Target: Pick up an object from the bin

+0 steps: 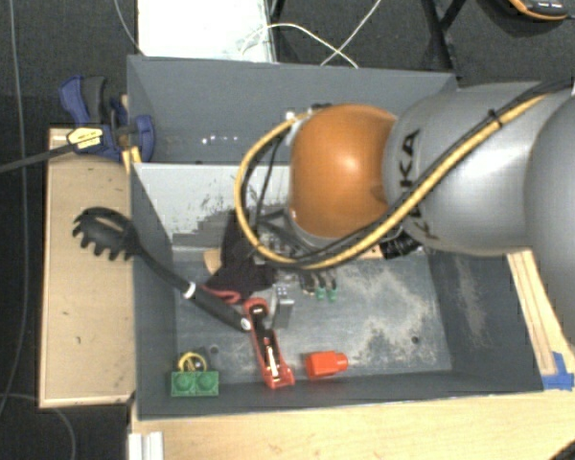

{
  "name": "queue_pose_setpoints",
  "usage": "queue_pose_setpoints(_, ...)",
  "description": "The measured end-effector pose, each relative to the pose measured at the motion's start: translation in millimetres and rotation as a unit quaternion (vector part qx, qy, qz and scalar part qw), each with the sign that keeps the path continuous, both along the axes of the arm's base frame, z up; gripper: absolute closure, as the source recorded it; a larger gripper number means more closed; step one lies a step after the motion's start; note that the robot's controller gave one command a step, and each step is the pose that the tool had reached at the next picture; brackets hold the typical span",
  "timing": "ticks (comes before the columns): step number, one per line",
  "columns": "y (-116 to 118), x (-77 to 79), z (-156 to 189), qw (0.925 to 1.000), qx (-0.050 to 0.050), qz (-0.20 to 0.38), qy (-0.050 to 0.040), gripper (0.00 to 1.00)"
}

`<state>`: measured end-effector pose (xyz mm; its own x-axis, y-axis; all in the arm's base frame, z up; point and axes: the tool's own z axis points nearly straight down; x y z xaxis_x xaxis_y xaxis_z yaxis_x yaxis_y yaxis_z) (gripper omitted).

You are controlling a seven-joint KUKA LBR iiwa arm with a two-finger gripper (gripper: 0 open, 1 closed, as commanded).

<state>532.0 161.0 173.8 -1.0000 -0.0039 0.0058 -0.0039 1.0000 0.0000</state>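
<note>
The gripper (286,297) sits low in the middle of the bin, mostly hidden under the arm's orange cover. Just below it lies a red hand tool (269,353) with a black grip, pointing toward the front wall. A black crumpled cloth-like thing (238,257) lies against the gripper's left side. A black slotted spoon (163,257) leans over the bin's left wall, its handle end reaching down near the red tool. A small orange-red block (326,363) rests to the right of the red tool.
A green toy brick (194,383) with a yellow ring (190,362) behind it lies in the front left corner. The arm and its orange cover with looped cables hide much of the bin's back right part.
</note>
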Motion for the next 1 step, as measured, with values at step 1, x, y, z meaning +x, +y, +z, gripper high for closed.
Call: queue_pose_setpoints(1, -1.1, 1.8, 4.9, 1.0000, 0.001, -0.004, -0.0040, 0.00)
